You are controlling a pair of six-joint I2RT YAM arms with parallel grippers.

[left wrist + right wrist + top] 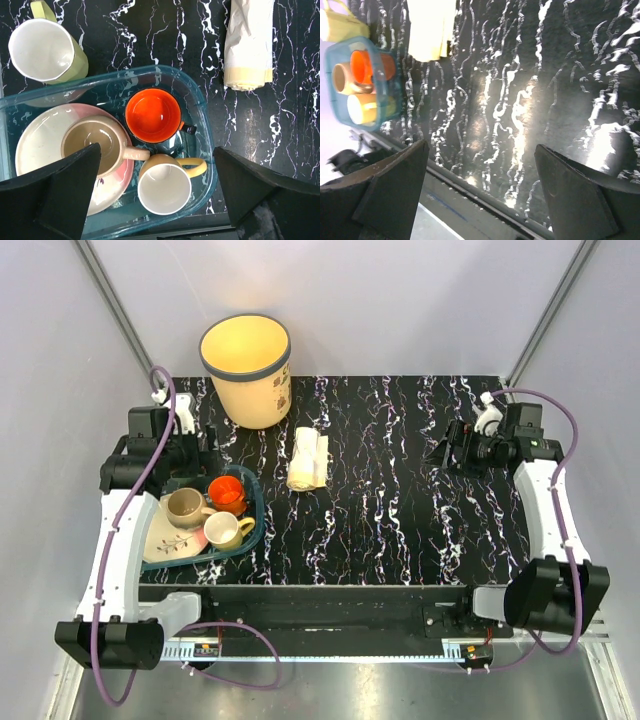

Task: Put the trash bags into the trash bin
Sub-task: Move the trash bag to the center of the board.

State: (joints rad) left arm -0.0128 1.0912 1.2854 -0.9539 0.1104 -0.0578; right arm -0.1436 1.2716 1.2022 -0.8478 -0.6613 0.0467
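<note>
My left gripper is hanging wide open over the teal tray of cups at the desk's left edge. My right gripper, equally wide, is hovering by the right edge. The trash bags are lying bundled near the trash bin at the far edge, one end cut off in the left wrist view. Bare desk is stretching rightward.

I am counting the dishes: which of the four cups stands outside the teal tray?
The pale yellow-green cup, on the table; the tan cup, orange cup and yellow-handled cup sit inside the tray.
</note>
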